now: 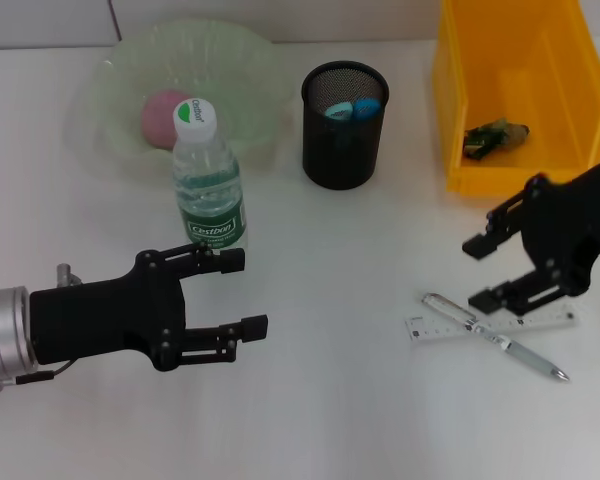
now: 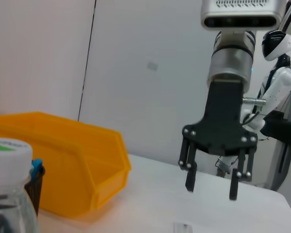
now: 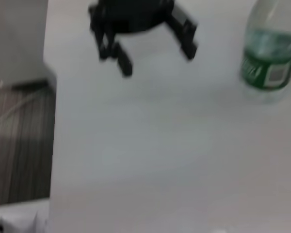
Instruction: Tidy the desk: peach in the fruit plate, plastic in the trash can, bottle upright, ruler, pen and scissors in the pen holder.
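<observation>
The head view alone shows the ruler (image 1: 500, 322) and pen (image 1: 505, 342) crossed at four o'clock, under the spread right gripper (image 1: 483, 272). The left gripper (image 1: 242, 292) (also spread) hovers by the upright bottle (image 1: 207, 180). The left wrist view shows a white wall (image 2: 136, 73) behind the white desk (image 1: 330, 420).

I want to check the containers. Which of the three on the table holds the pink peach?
The pale green translucent fruit plate holds the pink peach. The black mesh pen holder holds blue-handled items, and the yellow plastic bin holds a crumpled wrapper.
</observation>
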You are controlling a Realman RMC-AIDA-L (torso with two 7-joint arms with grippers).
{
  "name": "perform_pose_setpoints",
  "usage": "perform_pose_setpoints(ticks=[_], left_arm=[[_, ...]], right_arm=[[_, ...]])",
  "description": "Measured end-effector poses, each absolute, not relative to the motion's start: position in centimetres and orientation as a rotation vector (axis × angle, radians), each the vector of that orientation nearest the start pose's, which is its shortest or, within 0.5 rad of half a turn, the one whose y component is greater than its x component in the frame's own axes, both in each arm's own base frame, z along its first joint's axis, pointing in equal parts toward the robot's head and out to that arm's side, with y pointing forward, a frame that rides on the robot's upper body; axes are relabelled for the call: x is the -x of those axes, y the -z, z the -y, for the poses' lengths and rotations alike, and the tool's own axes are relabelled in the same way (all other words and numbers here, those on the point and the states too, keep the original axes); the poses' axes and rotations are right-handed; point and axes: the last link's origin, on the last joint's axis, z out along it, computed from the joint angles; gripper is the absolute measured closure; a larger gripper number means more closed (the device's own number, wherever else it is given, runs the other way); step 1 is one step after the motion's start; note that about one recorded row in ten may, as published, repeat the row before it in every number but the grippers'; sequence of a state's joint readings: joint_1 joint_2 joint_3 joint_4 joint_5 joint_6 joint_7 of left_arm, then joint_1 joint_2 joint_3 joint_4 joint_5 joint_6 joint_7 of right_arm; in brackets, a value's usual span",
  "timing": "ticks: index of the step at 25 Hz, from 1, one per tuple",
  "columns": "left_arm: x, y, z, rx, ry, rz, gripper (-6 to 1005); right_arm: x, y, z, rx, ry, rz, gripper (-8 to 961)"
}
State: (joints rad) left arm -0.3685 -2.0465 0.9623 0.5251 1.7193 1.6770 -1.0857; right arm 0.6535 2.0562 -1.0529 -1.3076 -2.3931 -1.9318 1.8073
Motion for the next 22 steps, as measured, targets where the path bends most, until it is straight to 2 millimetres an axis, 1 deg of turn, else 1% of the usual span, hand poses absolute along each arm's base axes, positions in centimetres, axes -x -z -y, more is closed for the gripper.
perform_pose_setpoints(ticks=[1,2,3,8,9,13,17,22], left_arm=[[27.8,2.3,-26.4,2.819,0.909,0.430,187],[27.8,2.4,-26.4,2.830,0.899,0.434,187],[27.8,2.4,-26.4,2.830,0.899,0.434,187],[27.7,2.5,-26.6,2.832,0.890,0.441,187],[27.7,2.5,-26.6,2.832,0.889,0.441,186],[27.7,2.6,-26.6,2.828,0.884,0.440,186],[27.6,2.6,-26.8,2.829,0.882,0.433,186],[27.6,2.6,-26.9,2.828,0.879,0.434,187]], right_arm=[[-17.4,-3.6,-33.1,3.141,0.354,-0.205,364],[-17.4,-2.3,-33.2,3.138,0.451,-0.165,364],[-17.4,-2.3,-33.2,3.138,0.451,-0.165,365],[-17.2,1.0,-33.9,3.119,0.582,-0.039,366],[-17.2,1.0,-33.9,3.119,0.582,-0.039,366],[-17.2,2.9,-34.2,3.132,0.647,0.011,367],[-16.9,3.9,-34.3,3.146,0.696,0.047,368],[-17.1,4.5,-34.5,3.144,0.708,0.056,368]])
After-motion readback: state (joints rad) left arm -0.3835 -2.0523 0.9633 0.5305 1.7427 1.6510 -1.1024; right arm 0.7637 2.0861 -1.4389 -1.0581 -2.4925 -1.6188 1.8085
